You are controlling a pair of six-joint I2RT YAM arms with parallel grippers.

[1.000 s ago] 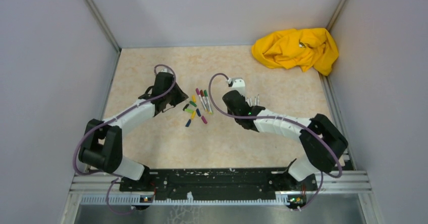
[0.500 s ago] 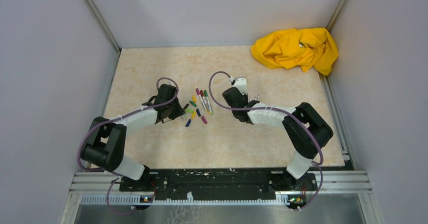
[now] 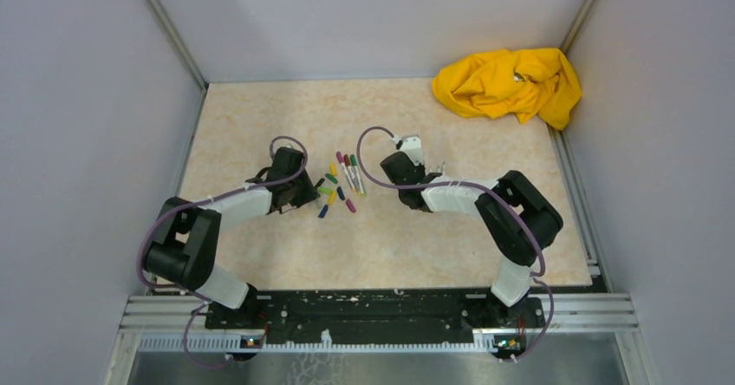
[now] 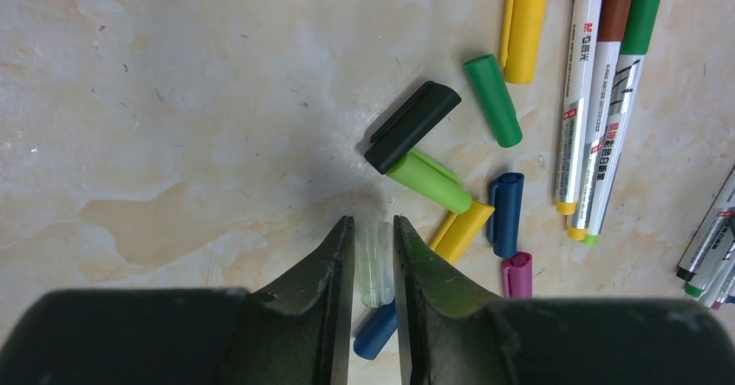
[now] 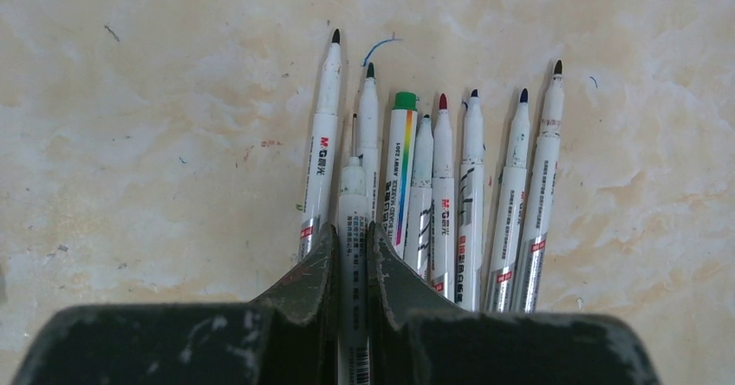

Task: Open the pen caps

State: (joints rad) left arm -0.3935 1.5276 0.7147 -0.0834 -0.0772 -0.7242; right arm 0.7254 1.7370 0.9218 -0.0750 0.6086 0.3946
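Observation:
My left gripper is opening at a clear pen cap, low over the table. Loose pen caps lie beside it: black, light green, dark green, two yellow, two blue and magenta. Three capped pens lie to their right. My right gripper is shut on an uncapped pen, just over a row of several uncapped pens. In the top view the caps lie between my left gripper and right gripper.
A crumpled yellow cloth lies in the far right corner. Grey walls close the table on the left, back and right. A black rail runs along the near edge.
Both arms have folded lower towards the table. My right gripper has drawn in over the row of uncapped pens. My left gripper has shifted slightly nearer beside the caps.

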